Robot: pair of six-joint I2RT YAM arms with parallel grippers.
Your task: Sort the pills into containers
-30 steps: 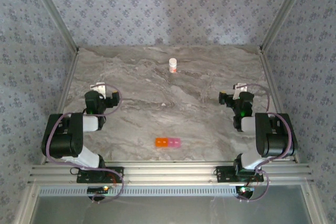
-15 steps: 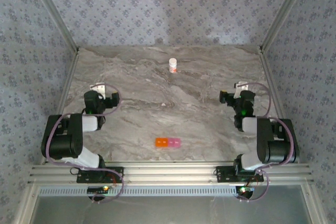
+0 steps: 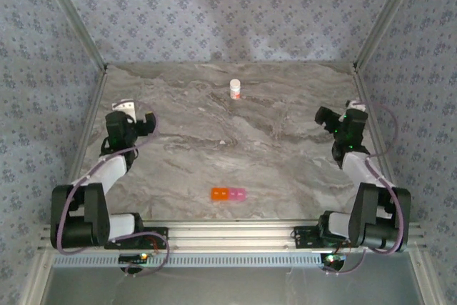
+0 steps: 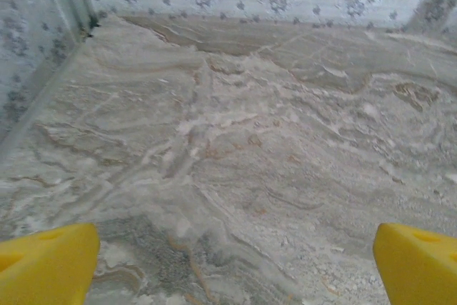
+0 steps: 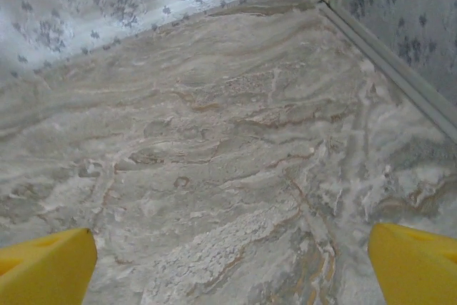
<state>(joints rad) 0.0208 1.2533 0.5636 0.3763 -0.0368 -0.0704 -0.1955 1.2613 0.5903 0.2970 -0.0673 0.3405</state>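
- Containers (image 3: 228, 194): a short strip of joined translucent compartments, orange at the left running to pink at the right. It lies flat on the marble table (image 3: 271, 166) near the front edge, between the two arm bases and well apart from both grippers. Whether the lids are up is too small to tell.
- Left gripper (image 3: 133, 113): at mid-depth by the left wall, jaws spread wide and empty. In the left wrist view its yellow fingertips (image 4: 44, 262) frame bare marble.
- Right gripper (image 3: 340, 116): at mid-depth by the right wall, jaws likewise wide apart, with nothing between them.
- White-capped bottle (image 3: 235, 89): upright at the far centre, well apart from everything else and likely the source of the pills.
- Step in hand, as judged: the first reach, with nothing yet grasped.
- Handling advice: bring one arm to the bottle from the side and close on its body below the cap, keeping it upright. Let the other arm steady the light strip, which may skid if nudged.
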